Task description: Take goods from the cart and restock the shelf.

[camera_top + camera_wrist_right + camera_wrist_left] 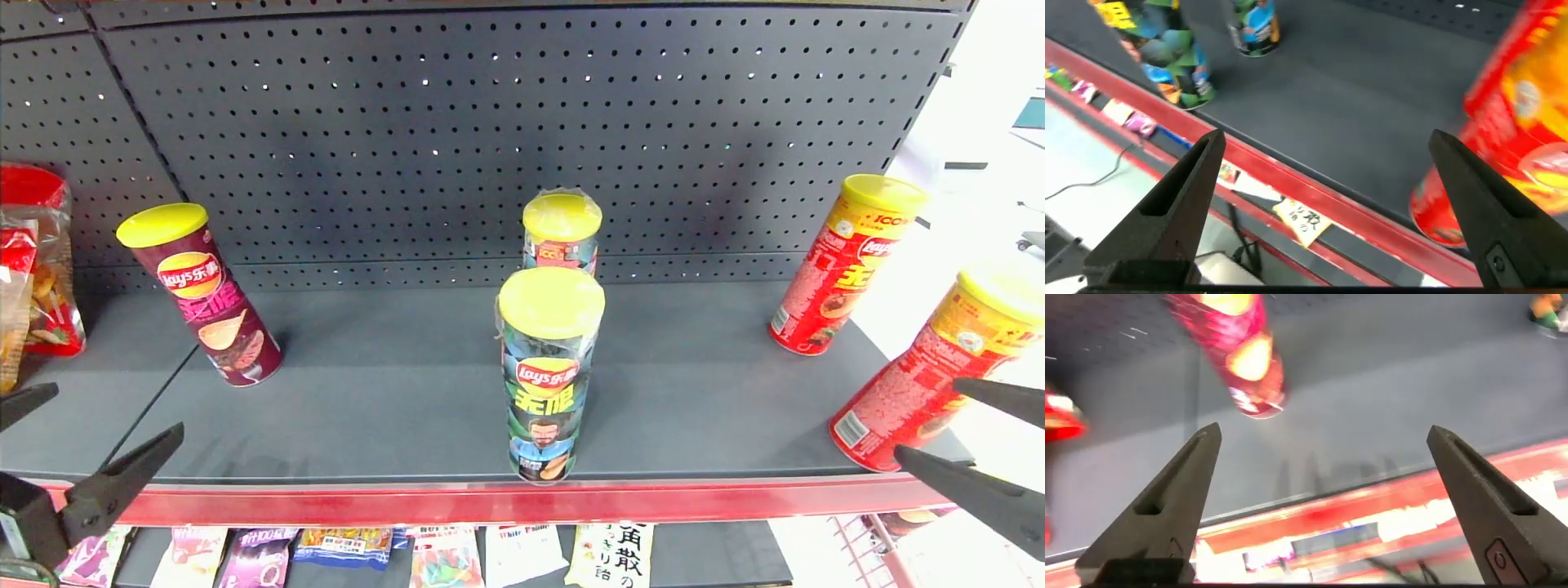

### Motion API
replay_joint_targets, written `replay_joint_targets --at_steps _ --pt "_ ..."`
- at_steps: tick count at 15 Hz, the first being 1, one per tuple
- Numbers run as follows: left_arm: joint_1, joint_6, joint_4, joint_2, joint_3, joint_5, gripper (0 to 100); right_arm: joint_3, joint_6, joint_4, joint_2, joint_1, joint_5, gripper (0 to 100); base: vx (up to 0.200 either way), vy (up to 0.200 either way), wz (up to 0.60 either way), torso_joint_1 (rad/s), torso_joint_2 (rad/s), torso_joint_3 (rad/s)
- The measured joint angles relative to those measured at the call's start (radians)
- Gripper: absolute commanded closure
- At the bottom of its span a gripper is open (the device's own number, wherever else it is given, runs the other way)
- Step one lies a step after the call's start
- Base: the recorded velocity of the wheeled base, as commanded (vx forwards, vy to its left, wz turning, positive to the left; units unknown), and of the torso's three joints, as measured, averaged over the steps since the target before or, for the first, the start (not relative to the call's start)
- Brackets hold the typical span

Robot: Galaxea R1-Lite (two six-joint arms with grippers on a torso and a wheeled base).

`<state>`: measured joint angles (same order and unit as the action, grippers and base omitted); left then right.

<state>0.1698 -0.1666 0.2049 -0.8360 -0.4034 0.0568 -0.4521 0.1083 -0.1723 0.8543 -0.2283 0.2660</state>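
On shelf (392,392), 5 chip cans standing: purple can (200,294) left, green cans (549,371) ctr, rear red can (845,265) and front red can (939,367) right. Left gripper (1323,433) and right gripper (1323,139) spread wide, empty, by front lip. Prob. between trips; more stock likely left.

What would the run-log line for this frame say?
left gripper open, empty | right gripper open, empty, near front red can | five cans standing on shelf
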Motion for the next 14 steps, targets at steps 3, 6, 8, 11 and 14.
replay_joint_targets --at_steps 3,6,8,11,14 --pt "-0.013 0.000 0.002 0.027 -0.005 -0.001 0 0.001 0.001 -0.004 -0.011 0.043 -0.004 0 -0.200 0.000 0.00 0.004 0.01 0.002" --pt "-0.014 0.000 0.003 0.036 -0.007 0.000 0 0.003 0.000 -0.006 -0.015 0.061 -0.004 0 -0.200 0.000 0.00 -0.006 0.00 0.004" --pt "-0.014 -0.001 0.002 0.039 -0.007 0.000 0 0.002 0.000 -0.006 -0.017 0.063 -0.003 0 -0.200 0.000 0.00 0.000 0.00 0.002" --pt "-0.015 -0.002 0.005 0.041 -0.005 -0.001 0 -0.001 0.000 -0.004 -0.020 0.063 -0.005 0 -0.067 0.000 0.00 0.001 0.00 0.001" --pt "-0.017 -0.004 0.007 0.047 -0.001 0.001 0 -0.002 0.002 0.000 -0.022 0.066 -0.006 0 0.000 -0.067 0.00 0.004 0.00 0.001"
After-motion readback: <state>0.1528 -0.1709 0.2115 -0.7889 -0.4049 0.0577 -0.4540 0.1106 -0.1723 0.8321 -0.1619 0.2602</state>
